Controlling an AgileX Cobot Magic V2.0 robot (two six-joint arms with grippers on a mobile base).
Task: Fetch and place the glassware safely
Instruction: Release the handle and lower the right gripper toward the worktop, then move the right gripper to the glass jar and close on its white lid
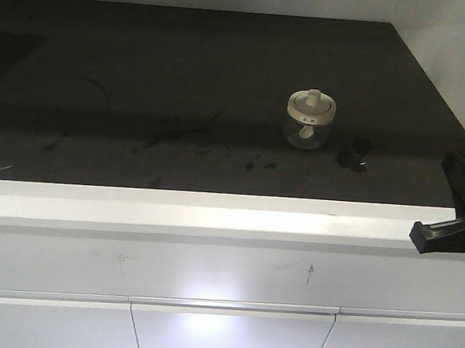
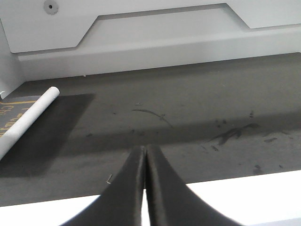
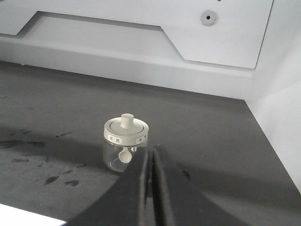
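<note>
A jar of clear glass is seen standing upright on a dark counter, right of centre and well back from the white front edge. Its cream lid is seated on top, knob up, with small dark marks printed on the rim. A small white spoon is visible inside the glass.

The right claw is held low over the counter's near edge, its two black fingers pressed together with nothing between them. The jar is framed just beyond the fingertips in the wrist view; in the front view the claw is shown at the far right, apart from the jar.

The left claw is likewise closed and empty, pointed at a bare stretch of counter marked by dark smears. A white roll is seen lying at the left edge.

A small dark scrap is seen lying just right of the jar. What it is cannot be told.
</note>
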